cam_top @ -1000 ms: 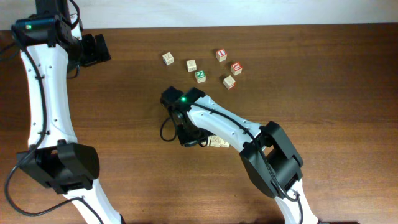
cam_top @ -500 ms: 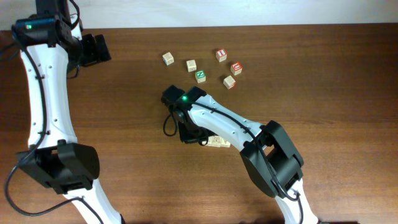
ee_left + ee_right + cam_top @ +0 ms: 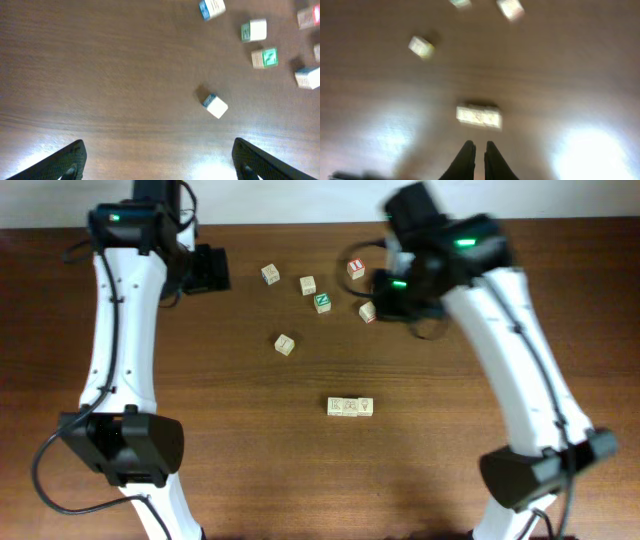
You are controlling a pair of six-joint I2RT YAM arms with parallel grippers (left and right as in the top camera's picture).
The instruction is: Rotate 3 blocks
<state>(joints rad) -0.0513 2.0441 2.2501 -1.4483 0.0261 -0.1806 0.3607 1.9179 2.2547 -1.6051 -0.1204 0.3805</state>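
Blocks [image 3: 350,407] lined up touching in one row, seemingly all rotated already; left gripper [image 3: 157,146] spread wide, right gripper [image 3: 478,146] pressed shut, both empty.

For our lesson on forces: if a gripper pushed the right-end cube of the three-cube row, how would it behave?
The right-end cube probably slides, not rolls: flat faces on the table. Pushed along the row, it likely shoves its touching neighbours.

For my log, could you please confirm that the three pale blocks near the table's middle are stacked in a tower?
Not quite: the three pale blocks lie side by side in a flat row on the table, not stacked in a tower, as the overhead view shows.
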